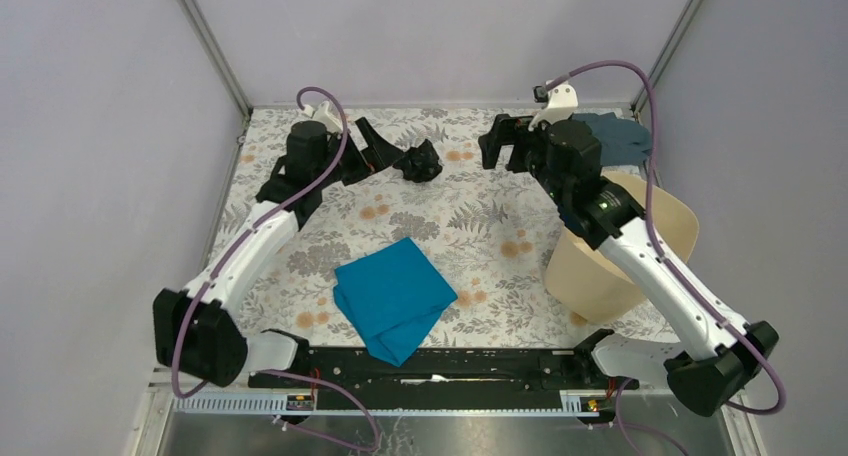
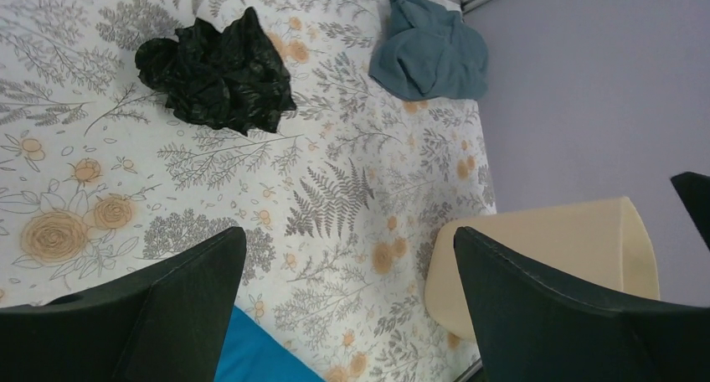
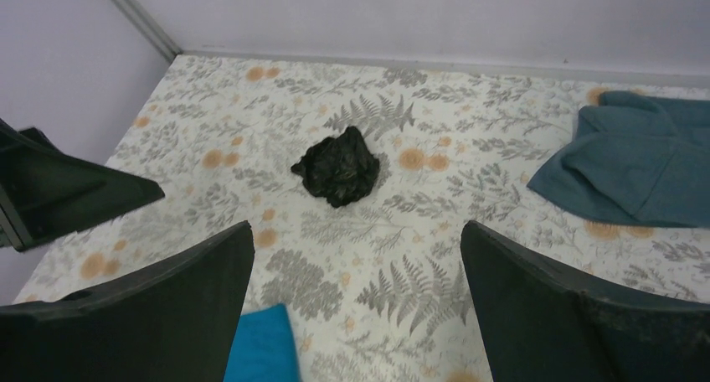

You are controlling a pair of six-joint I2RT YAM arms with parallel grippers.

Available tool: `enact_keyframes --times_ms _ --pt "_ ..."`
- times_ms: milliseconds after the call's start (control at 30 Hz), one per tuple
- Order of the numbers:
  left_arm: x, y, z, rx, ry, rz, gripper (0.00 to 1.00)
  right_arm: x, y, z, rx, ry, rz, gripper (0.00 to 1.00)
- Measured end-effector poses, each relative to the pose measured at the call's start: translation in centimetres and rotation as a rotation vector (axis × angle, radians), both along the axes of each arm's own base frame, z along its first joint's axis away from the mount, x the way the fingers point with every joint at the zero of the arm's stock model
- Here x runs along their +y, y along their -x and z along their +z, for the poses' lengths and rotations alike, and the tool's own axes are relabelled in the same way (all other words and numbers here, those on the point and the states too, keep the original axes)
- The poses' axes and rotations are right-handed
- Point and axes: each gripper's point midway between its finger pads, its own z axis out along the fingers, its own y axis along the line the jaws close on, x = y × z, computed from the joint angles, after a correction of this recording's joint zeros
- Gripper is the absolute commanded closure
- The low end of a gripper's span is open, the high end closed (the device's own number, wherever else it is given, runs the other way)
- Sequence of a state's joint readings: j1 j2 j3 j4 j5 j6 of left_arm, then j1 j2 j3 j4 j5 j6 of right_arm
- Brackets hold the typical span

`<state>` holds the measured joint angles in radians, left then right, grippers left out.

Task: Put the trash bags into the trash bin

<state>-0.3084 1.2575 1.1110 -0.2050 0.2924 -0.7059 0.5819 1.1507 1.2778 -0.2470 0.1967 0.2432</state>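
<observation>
Cream-beige round plastic bin (image 1: 590, 276), right side, half hidden by right arm (image 1: 660, 271); grey-blue cloth (image 1: 622, 141) likewise. Crumpled black film bag (image 1: 418, 162) upper centre, between left claw (image 1: 383, 148), right claw (image 1: 500, 141): both gaping, empty.

Top view looks down; both wrist views share the trash bag (image 3: 339, 166)

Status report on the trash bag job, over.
Left end effector open, right end effector open, both empty. Crumpled shiny black plastic trash bag loose on floral table between them. Round cream-beige plastic bin under right arm.
</observation>
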Motion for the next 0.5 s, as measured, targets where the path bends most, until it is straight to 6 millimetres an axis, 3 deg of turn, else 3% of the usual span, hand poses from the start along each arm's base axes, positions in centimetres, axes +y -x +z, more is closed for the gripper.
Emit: enact_keyframes --times_ms 200,300,500 --pt "-1.0 -4.3 -5.5 0.103 0.031 0.034 0.01 1.8 -5.0 -1.8 -0.056 0.046 -0.048 0.00" --pt "-1.7 -6.6 -10.2 0.180 0.023 0.033 0.02 3.5 -7.3 -3.5 -0.055 0.078 -0.023 0.00" --pt "-2.5 -10.4 -18.8 0.275 -0.119 0.035 0.09 5.3 -7.8 -6.6 -0.047 0.085 0.056 0.00"
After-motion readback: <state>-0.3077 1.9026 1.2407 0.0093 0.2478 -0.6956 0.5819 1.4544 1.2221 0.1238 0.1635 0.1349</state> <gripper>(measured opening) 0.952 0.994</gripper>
